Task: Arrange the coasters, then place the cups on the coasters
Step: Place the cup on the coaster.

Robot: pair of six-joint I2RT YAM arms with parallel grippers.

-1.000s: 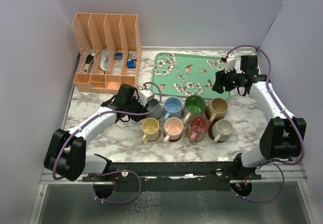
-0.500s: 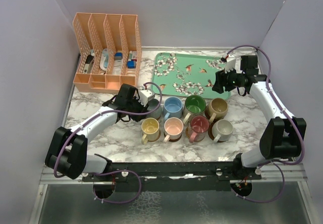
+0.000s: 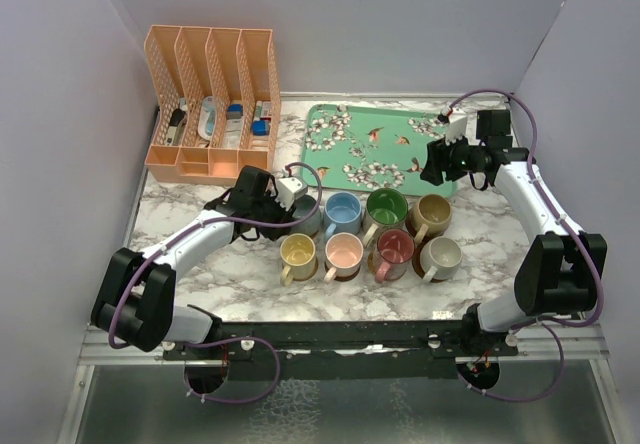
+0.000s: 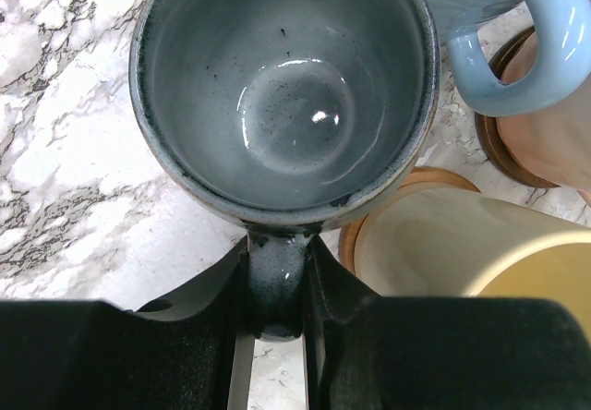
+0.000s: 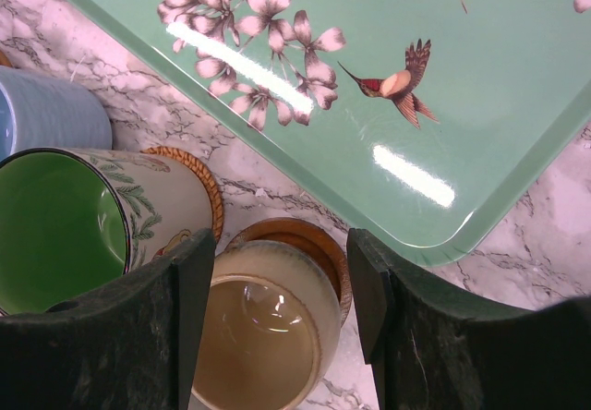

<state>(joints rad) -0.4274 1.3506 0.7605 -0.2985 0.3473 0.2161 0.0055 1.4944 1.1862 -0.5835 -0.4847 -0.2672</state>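
- Eight cups stand in two packed rows of four mid-table. The grey cup ends the back row on the left, with the blue cup just beside it.
- Bare marble lies left of the grey cup and before the front row. The tray sits just behind the back row, and the rack stands far left.
- Left gripper is clamped narrowly on the grey cup's handle.
- Right gripper hangs over the tan cup at the tray's edge, jaws wide and holding nothing.
- Coasters show under neighbouring cups; whether one lies beneath the grey cup we cannot tell.
- We see nothing moved since a second ago.
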